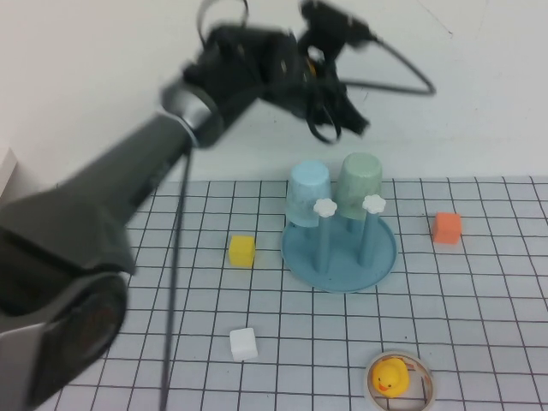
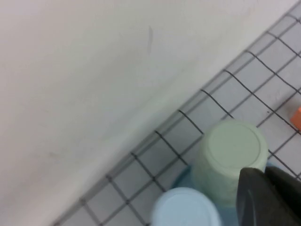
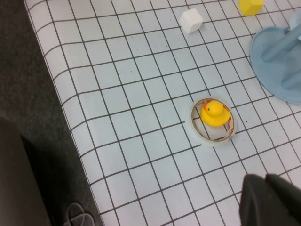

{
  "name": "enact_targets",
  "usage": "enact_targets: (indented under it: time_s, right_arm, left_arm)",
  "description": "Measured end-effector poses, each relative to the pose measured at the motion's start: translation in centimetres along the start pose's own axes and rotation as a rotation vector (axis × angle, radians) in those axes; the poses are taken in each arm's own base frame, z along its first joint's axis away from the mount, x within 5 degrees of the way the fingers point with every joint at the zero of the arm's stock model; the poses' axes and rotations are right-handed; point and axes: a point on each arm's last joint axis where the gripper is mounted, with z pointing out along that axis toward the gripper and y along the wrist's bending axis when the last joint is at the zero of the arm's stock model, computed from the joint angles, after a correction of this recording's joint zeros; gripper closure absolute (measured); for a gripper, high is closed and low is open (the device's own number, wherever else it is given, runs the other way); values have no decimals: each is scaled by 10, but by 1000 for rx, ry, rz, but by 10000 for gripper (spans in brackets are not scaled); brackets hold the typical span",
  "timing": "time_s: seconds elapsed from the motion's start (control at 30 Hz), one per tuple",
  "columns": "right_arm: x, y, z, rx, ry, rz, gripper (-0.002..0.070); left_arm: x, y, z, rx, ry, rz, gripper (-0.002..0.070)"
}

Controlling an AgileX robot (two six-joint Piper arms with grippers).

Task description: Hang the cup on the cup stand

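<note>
The pale mint-green plastic cup (image 1: 360, 183) sits upside down on a rear peg of the blue round cup stand (image 1: 340, 257), just beside an inverted light blue plastic tumbler (image 1: 307, 193); two white flower-shaped knobs (image 1: 324, 206) top the front pegs. The left tool (image 1: 342, 111) hangs above the mint cup, closed and empty. The right tool (image 3: 270, 200), closed and empty, hovers over the gridded bench (image 1: 479, 300) near a yellow rubber duck (image 3: 215, 113) inside a small round ring (image 3: 212, 123)
</note>
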Motion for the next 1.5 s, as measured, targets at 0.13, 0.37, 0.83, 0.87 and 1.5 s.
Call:
enact_targets:
  time_s: [0.13,0.37,0.83,0.87,1.5]
  right_arm:
    - [0,0,0,0,0,0,678]
    - [0,0,0,0,0,0,678]
    - [-16,-11,-2,102,-182,177,678]
    - [-16,-11,-2,105,-188,178,678]
    - [-17,-11,-2,107,-194,184,678]
  left_arm:
    - [-26,6,-55,-64,-25,64,675]
    - [-62,13,-191,-206,-91,137,675]
    - [-34,2,-441,-374,-225,109,675]
    - [-30,1,-451,-385,-237,104,675]
    - [198,-43,-421,-310,-328,85,676]
